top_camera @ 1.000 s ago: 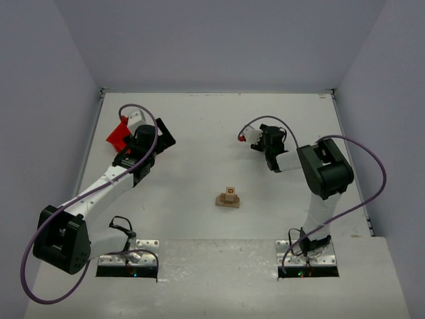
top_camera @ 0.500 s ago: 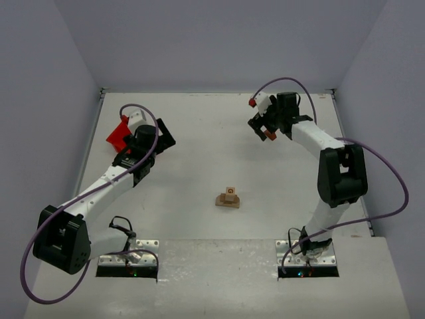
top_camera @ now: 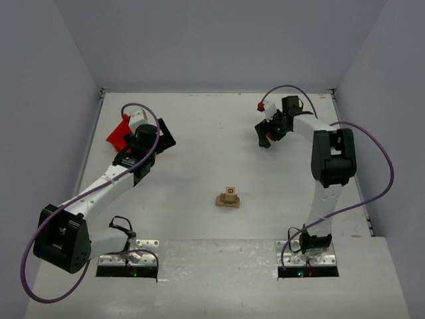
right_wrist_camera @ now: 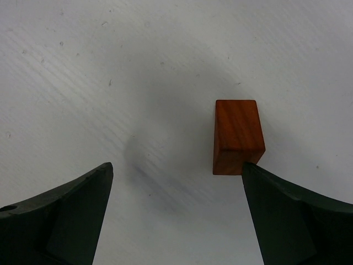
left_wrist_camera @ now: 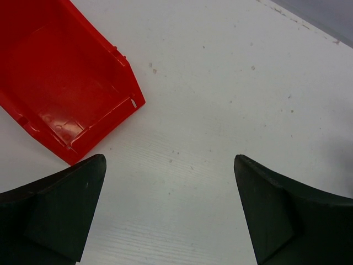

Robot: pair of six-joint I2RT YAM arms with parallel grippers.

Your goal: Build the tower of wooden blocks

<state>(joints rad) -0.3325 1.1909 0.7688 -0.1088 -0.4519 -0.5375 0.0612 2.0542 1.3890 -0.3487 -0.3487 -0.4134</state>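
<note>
The wood block tower (top_camera: 228,198) stands in the middle of the table: a pale tan plank base with a light cube on top. A dark reddish-brown block (right_wrist_camera: 237,135) lies on the table at the back right. My right gripper (right_wrist_camera: 176,171) is open and empty above it, and the block lies just beyond the right fingertip (right_wrist_camera: 259,176), off to that side of the gap. In the top view the right gripper (top_camera: 267,135) is far from the tower. My left gripper (left_wrist_camera: 170,160) is open and empty over bare table beside the red bin.
The red plastic bin (left_wrist_camera: 60,83) lies empty at the back left, next to my left gripper (top_camera: 161,137); it also shows in the top view (top_camera: 118,135). Walls close the table at the left, back and right.
My right arm has turned its gripper at the back right and now hangs over the reddish-brown block. The left arm and the tower have not moved.
</note>
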